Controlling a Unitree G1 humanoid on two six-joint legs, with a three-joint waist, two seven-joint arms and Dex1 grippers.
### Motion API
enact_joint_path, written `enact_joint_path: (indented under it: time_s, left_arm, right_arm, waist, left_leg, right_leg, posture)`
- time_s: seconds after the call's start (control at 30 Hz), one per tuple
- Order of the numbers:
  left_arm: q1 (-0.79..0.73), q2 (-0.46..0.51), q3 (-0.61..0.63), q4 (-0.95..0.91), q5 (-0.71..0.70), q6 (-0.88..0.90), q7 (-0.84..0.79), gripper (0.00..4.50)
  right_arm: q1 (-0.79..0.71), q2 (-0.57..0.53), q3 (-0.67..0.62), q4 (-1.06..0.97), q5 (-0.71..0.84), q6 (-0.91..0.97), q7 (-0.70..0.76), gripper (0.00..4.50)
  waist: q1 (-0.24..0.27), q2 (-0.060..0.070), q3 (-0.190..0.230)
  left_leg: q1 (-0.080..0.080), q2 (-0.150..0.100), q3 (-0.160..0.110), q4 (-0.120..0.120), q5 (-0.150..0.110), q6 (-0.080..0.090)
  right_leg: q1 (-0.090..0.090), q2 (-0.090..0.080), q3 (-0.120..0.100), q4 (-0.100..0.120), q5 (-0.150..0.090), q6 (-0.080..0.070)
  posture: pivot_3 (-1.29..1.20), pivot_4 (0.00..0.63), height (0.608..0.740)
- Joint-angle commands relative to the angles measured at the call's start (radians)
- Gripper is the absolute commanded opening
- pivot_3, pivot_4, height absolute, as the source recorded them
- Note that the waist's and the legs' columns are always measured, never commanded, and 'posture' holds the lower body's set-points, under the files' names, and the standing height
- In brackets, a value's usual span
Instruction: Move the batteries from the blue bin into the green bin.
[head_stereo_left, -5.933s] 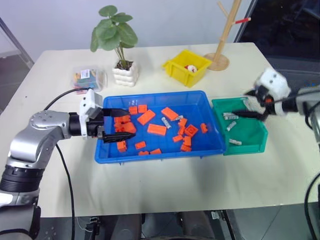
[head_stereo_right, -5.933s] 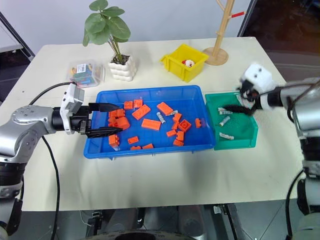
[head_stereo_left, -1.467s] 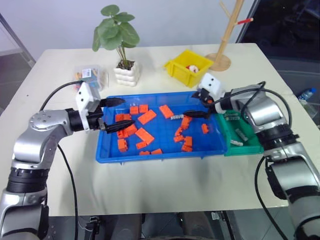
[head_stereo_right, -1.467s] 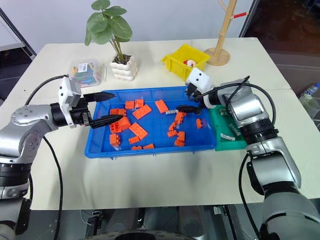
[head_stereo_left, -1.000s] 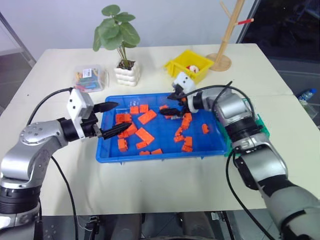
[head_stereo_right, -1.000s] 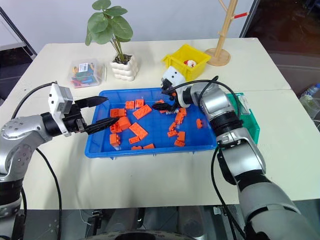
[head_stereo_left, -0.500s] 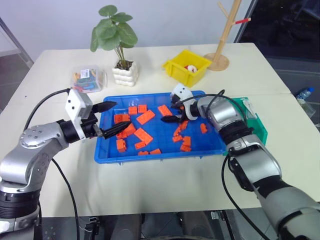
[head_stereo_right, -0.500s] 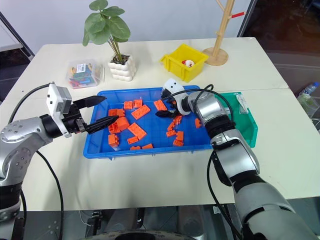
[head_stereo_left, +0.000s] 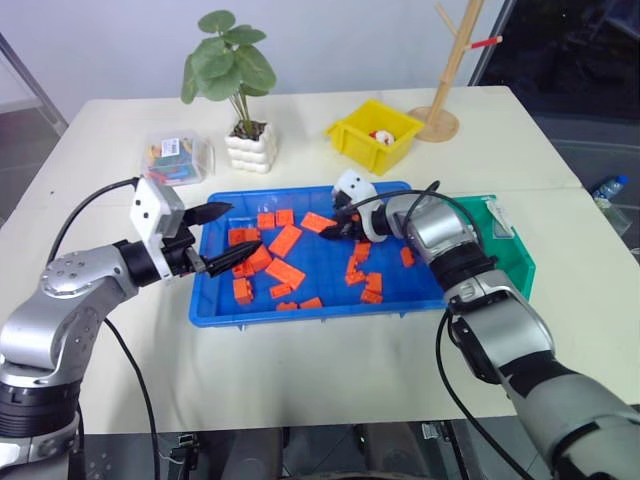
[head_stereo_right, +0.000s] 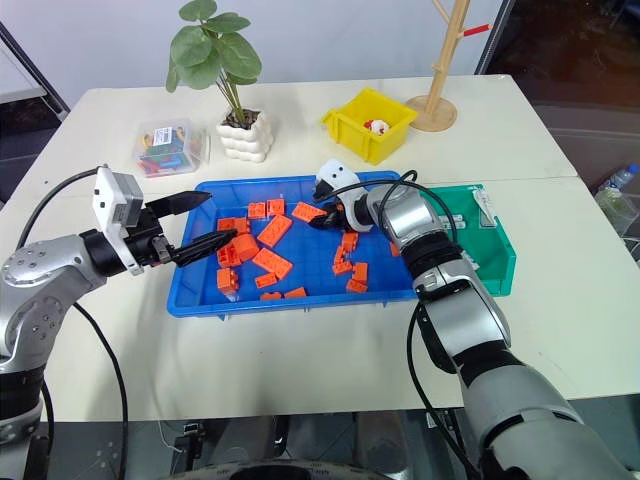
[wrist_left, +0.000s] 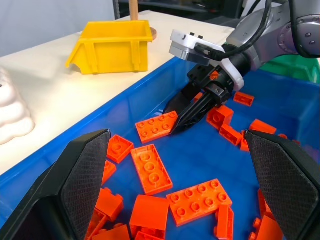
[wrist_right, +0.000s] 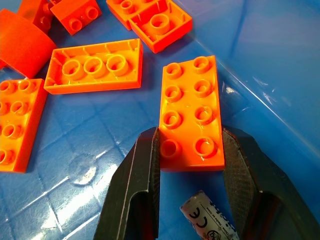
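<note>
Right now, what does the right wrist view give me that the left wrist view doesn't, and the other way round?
Right wrist alone: a battery lying between the right gripper fingers, whose tips flank the end of an orange brick.
Left wrist alone: the yellow bin, a corner of the green bin, and the open left gripper.
Both: the blue bin, that brick, and the right gripper.
</note>
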Motion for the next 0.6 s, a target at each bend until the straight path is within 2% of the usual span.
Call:
enact_joint_path:
  time_s: [0.03, 0.23, 0.33, 0.57, 0.6]
  left_arm:
    - [0.004, 0.002, 0.022, -0.037, -0.009, -0.008, 0.004, 4.5]
    - [-0.001, 0.011, 0.023, -0.027, -0.01, -0.009, -0.004, 4.5]
    - [-0.013, 0.023, 0.032, -0.016, -0.015, -0.006, -0.016, 4.5]
    - [-0.039, 0.038, 0.043, 0.004, -0.031, -0.006, -0.033, 4.5]
    - [-0.043, 0.038, 0.04, 0.01, -0.03, -0.008, -0.036, 4.5]
  right_arm:
    - [-0.049, -0.004, -0.03, -0.079, 0.015, 0.006, 0.005, 1.14]
    - [-0.016, -0.015, -0.011, -0.364, 0.089, 0.164, 0.094, 1.14]
    - [0.078, -0.044, 0.035, -0.572, 0.133, 0.276, 0.129, 1.14]
    - [0.256, -0.153, 0.118, -0.82, 0.179, 0.368, 0.147, 1.14]
    - [0.263, -0.157, 0.119, -0.82, 0.179, 0.367, 0.138, 1.63]
  waist:
    - [0.0, 0.0, 0.0]
    - [0.0, 0.0, 0.0]
    - [0.004, 0.0, 0.0]
    - [0.005, 0.0, 0.0]
    - [0.002, 0.0, 0.0]
  left_leg:
    - [0.0, 0.0, 0.0, 0.0, 0.0, 0.0]
    - [0.0, 0.0, 0.0, 0.0, 0.0, 0.0]
    - [0.0, 0.0, -0.001, -0.001, 0.0, 0.0]
    - [-0.001, 0.0, -0.001, 0.001, 0.0, 0.0]
    - [-0.001, 0.0, -0.001, 0.001, 0.0, 0.0]
  right_leg:
    - [0.0, 0.0, 0.0, 0.0, 0.0, 0.0]
    - [0.0, 0.0, 0.0, 0.0, 0.0, 0.0]
    - [0.0, 0.0, 0.0, 0.0, 0.0, 0.0]
    - [0.001, 0.0, 0.0, 0.0, 0.0, 0.0]
    - [0.001, 0.0, 0.0, 0.0, 0.0, 0.0]
  posture:
    - [0.0, 0.15, 0.74]
    - [0.0, 0.15, 0.74]
    - [0.0, 0.15, 0.74]
    - [0.0, 0.15, 0.74]
    - [0.0, 0.15, 0.74]
